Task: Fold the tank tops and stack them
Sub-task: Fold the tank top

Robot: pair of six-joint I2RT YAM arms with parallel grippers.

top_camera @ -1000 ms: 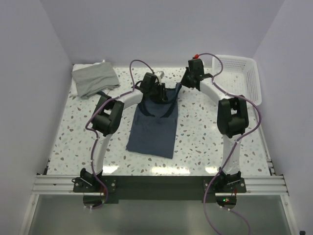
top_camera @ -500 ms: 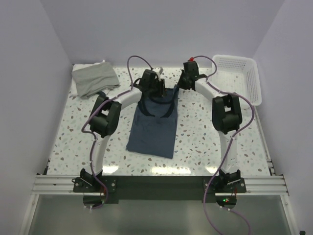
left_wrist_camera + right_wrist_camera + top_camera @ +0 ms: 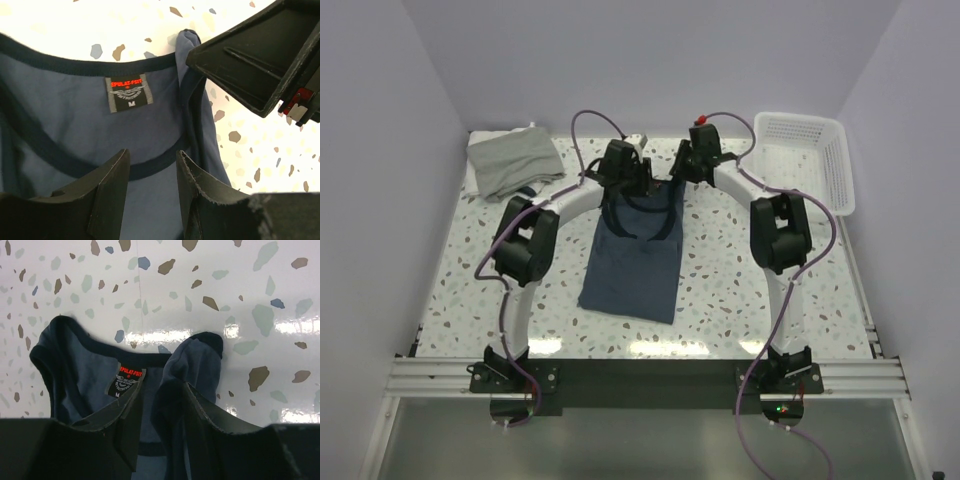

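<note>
White arms (image 3: 519, 312), black joints (image 3: 525, 243), purple cables (image 3: 588, 113)

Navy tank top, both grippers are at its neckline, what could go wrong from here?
The strap lies bunched between the open fingers of the right gripper, so it may snag or fold in creased. The left gripper sits close beside it over the navy tank top; the two could bump.

Top view's lit evenly from overhead, shadows kept soft, with a glare strip seen on the table (image 3: 650, 347) at 6 o'clock. In the left wrist shot the table's blown out white toward 12 and 3. Bright reflections are smeared across the right wrist view from the middle to 3, and the fingers (image 3: 215, 427) at 6 are left dark and soft.
</note>
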